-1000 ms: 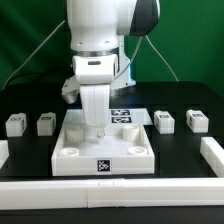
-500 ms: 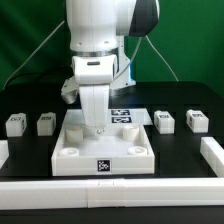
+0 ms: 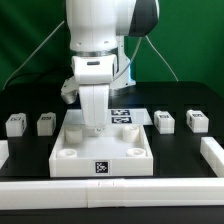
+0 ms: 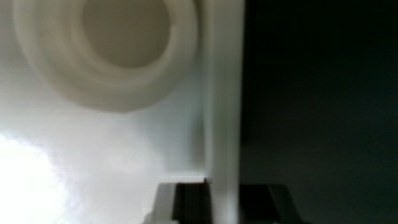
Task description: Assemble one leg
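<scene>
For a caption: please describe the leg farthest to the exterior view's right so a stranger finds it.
Find the big white tabletop in the middle. On the exterior view's right stand two small legs. Yours is the outer leg, beyond the inner leg.

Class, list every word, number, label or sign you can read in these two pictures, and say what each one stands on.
No words, numbers or brand names can be read in either view.
Square black-and-white tags, patterns rather than text, sit on the front wall of the tabletop, on the legs and on the marker board.
Wrist view: blurred, no text visible.
</scene>
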Tool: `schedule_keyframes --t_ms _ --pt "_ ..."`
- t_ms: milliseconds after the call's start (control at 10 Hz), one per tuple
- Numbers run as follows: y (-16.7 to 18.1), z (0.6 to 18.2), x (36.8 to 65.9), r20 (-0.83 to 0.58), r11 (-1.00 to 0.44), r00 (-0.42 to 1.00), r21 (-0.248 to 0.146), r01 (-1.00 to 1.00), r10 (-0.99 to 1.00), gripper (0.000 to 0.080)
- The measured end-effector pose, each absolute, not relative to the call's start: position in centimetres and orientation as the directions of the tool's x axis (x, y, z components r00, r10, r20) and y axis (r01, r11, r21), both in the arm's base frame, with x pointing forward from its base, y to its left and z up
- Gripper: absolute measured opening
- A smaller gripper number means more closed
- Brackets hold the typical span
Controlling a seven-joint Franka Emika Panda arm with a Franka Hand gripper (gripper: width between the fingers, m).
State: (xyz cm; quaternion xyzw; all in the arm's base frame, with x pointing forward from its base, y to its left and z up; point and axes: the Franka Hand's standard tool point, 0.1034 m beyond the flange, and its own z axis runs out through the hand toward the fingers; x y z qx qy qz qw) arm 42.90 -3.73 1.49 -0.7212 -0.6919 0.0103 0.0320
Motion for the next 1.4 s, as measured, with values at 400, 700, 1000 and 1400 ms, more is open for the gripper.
schedule_keyframes --t_ms 400,700,1000,1400 --pt "-3.7 1.5 43.0 0.029 -0.041 0.042 -0.058 0.998 0.999 0.0059" --pt "-3.0 1.4 43.5 0.031 -0.044 0.046 -0.054 0.998 0.998 0.0060" --pt "0.5 1.5 46.0 0.042 -0.057 0.058 -0.030 0.998 0.997 0.0060" --pt "5.2 1.5 49.6 0.060 -0.044 0.043 0.008 0.999 0.997 0.0060"
